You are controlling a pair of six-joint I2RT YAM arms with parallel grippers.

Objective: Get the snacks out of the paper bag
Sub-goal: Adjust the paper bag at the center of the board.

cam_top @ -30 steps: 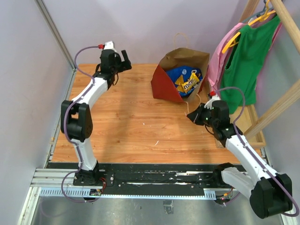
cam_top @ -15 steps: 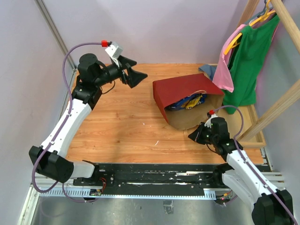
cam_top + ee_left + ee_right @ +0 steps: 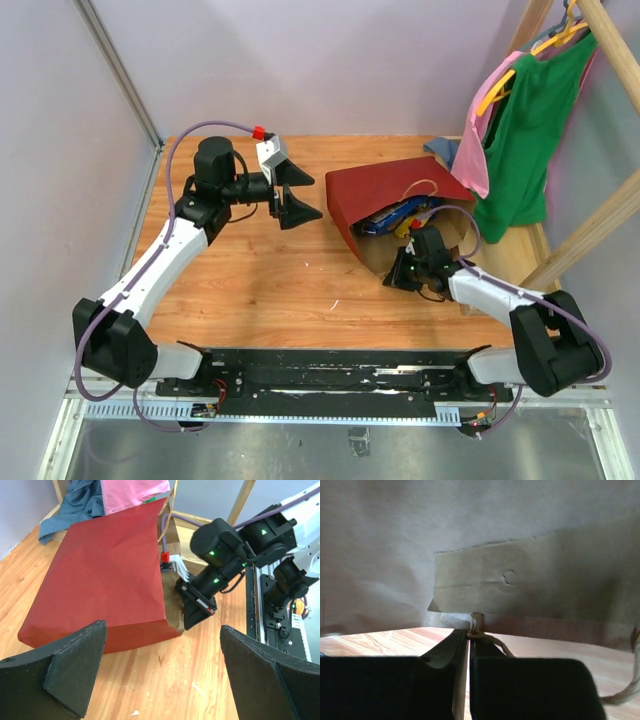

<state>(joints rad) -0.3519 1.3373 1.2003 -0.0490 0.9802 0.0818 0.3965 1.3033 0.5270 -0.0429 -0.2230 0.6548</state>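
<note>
Red paper bag (image 3: 385, 190) on its side on worktop (image 3: 260, 270), snacks (image 3: 395, 217) showing at mouth. Right claw (image 3: 469, 642) clamped on handle (image 3: 485, 639). Left claw (image 3: 305, 196) wide apart, just beside bag.

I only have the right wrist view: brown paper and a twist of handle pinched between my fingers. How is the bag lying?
Observer: The paper bag lies on its side, red face up, its mouth opening toward the right gripper.
Operator: Anything out yet?
Observer: Nothing that I can see. A blue packet shows inside the mouth.
Operator: Where's the left gripper?
Observer: The left gripper is open, just left of the bag and not touching it.
</note>
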